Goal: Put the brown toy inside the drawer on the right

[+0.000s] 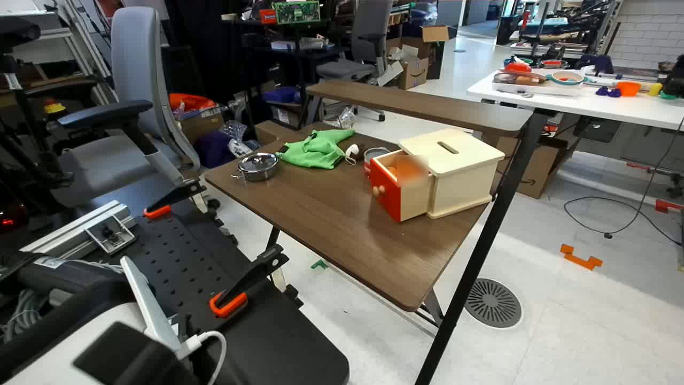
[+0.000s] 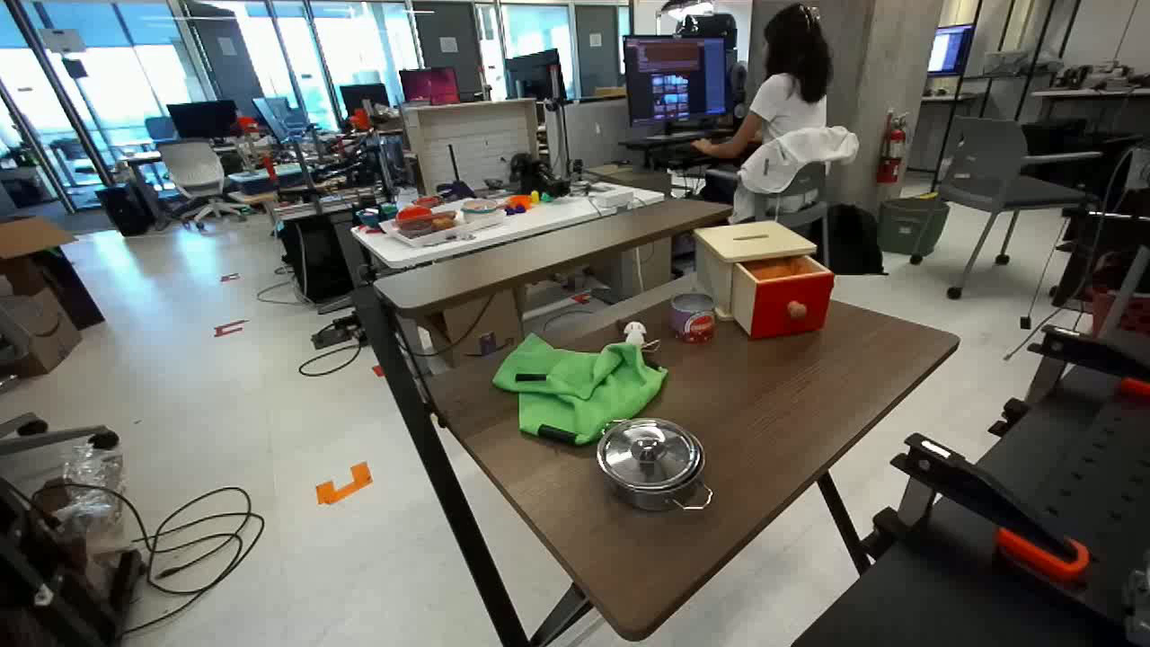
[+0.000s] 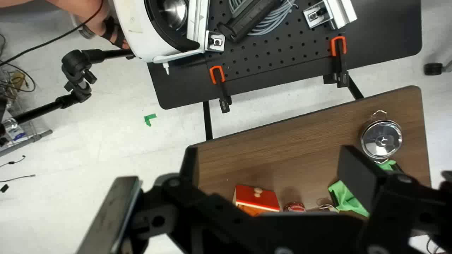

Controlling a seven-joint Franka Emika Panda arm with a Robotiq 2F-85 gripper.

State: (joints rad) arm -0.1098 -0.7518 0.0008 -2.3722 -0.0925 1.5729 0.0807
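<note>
Brown toy [image 2: 634, 333], probably the whitish one at nine o'clock from the can [image 2: 693, 319] in both exterior views, looks light, soft; pinch mid-body. Fingers [image 3: 356, 176] gape, empty.

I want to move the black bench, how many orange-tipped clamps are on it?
2: both on the bench edge facing the brown table, one clamp nearer the lidded pot, another nearer the red-fronted drawer. More may be hidden.
</note>
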